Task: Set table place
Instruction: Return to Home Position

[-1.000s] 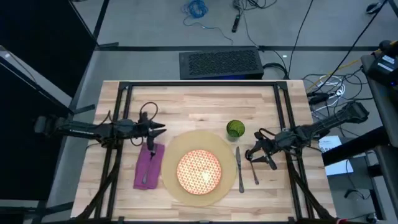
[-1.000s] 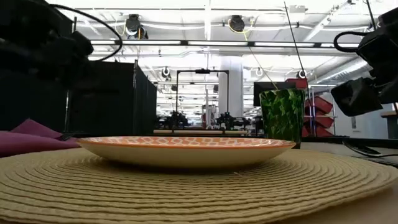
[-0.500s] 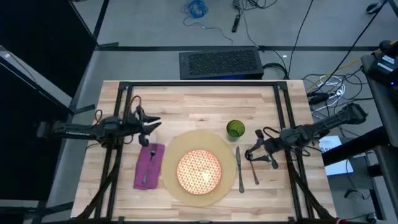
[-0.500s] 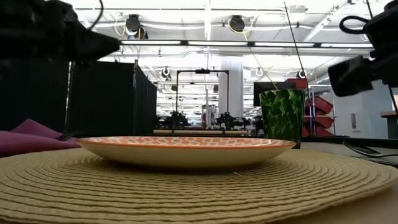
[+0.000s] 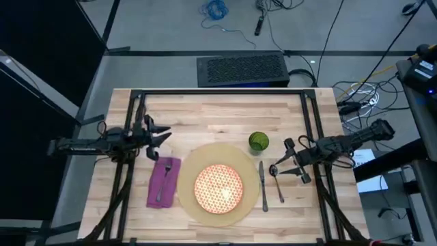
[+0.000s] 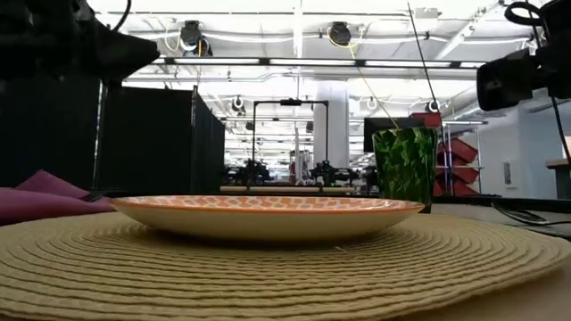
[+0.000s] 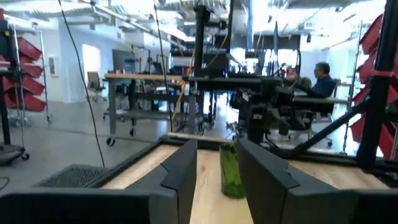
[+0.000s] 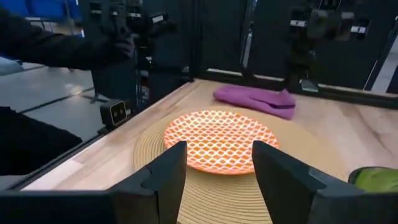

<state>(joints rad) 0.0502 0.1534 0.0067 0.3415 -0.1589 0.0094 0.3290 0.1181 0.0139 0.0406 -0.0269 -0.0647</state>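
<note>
Nearest me, at the front edge of the table [image 5: 205, 109], lies the place [image 5: 191, 171]: the big round tan mat, flat on the wood and about midway between the side rails. A red-and-cream lattice plate [image 5: 218, 188] sits in the middle of it, with mat showing all round.

Just left of the mat is a folded purple napkin [image 5: 164, 181], with what looks like a fork [image 5: 161, 190] lying along it; from above it is too thin for me to be sure. Right of the mat, a black knife [image 5: 263, 186] lies close to the rim. A black spoon [image 5: 278, 188] lies just beyond it, and the two are side by side but apart.

A step farther back, the green cup [image 5: 258, 141] stands upright past the knife's far tip, near the mat's edge.

The right gripper [image 5: 287, 158] hangs in the air just right of the spoon's far end, its fingers [image 8: 283, 180] spread wide with nothing between them. Across the table, the left gripper [image 5: 164, 135] hovers above bare wood beyond the napkin. Its fingers [image 7: 180, 171] are likewise parted and empty.

The far half of the tabletop is plain planks. Past it, a black box [image 5: 242, 70] sits on the floor among loose cables [image 5: 215, 10].
</note>
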